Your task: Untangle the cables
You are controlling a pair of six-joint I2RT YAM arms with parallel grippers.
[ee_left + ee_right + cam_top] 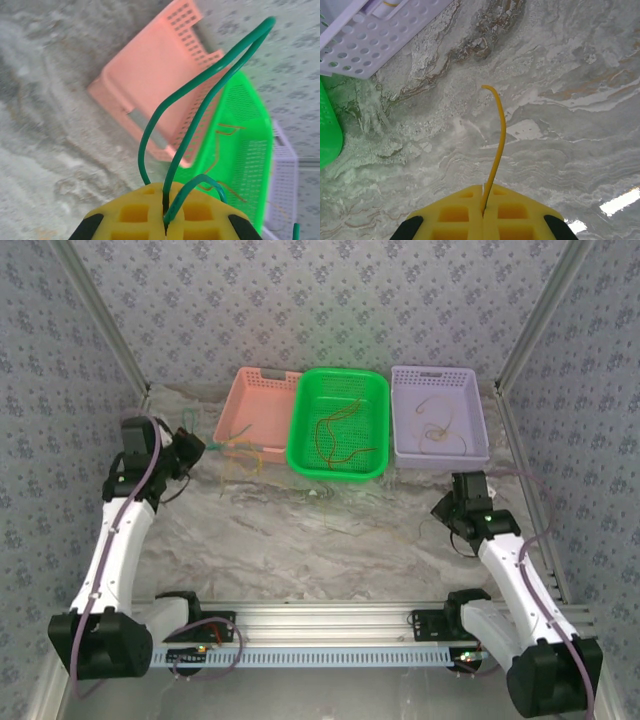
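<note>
My left gripper (165, 200) is shut on a green cable (200, 107) that loops up from between its yellow fingers, in front of the pink basket (150, 75). In the top view that gripper (192, 448) sits left of the pink basket (262, 410), beside a small tangle of green and yellow cables (238, 450) in the air. My right gripper (483, 197) is shut on a yellow cable (499, 150) that curves up over the marble table. From above, that gripper (447, 508) is below the lavender basket (440, 418).
The green basket (338, 422) in the middle holds red-orange cables (335, 435). The lavender basket holds thin yellowish cables (440, 430). A thin cable (340, 505) lies on the marble table in front of the green basket. Patterned walls close in the sides.
</note>
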